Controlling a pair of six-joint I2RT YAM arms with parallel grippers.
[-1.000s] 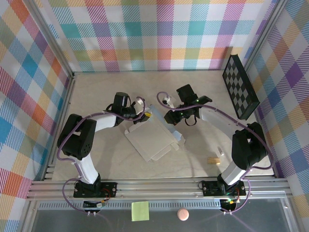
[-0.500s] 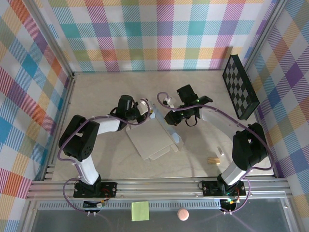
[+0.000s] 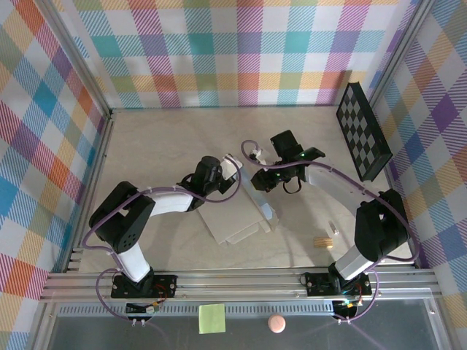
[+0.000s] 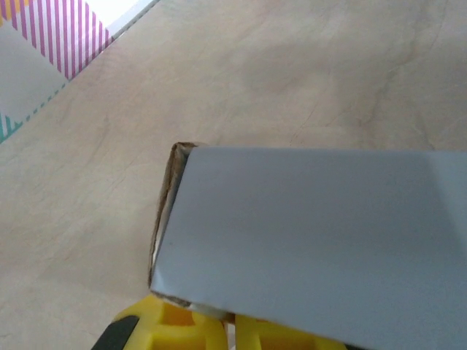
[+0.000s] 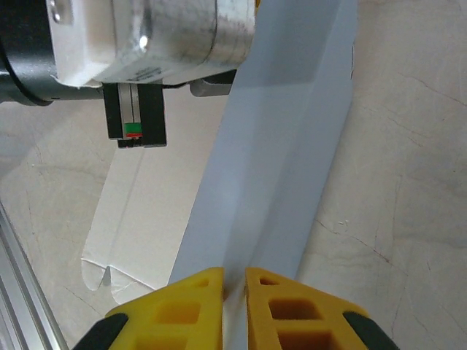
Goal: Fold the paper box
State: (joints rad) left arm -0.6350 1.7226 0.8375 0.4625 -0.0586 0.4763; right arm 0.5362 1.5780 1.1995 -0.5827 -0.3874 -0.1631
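**Step in hand: raising and creasing the side flap.**

1. Grip state. The left tool [image 3: 233,166] is closed on one end of the raised flap of the paper box [image 3: 235,219]. The right tool [image 5: 233,281] is slightly open over the same flap further along, with nothing pinched between its yellow fingers [image 5: 191,300].
2. Position. The main panel lies flat on the surface [image 3: 160,138], on the base side of both tools. The flap stands up from it and spans the gap between the tools.
3. Orientation. The flap's long axis runs from the left tool through the right tool and onward past it, diagonally across the surface. The panel's long axis appears to be parallel to it.
4. Procedure. Move both tools together, turning the flap about its crease line. Avoid pulling the tools apart, since tension along the flap may tear or buckle it. Keep the panel flat on the surface.
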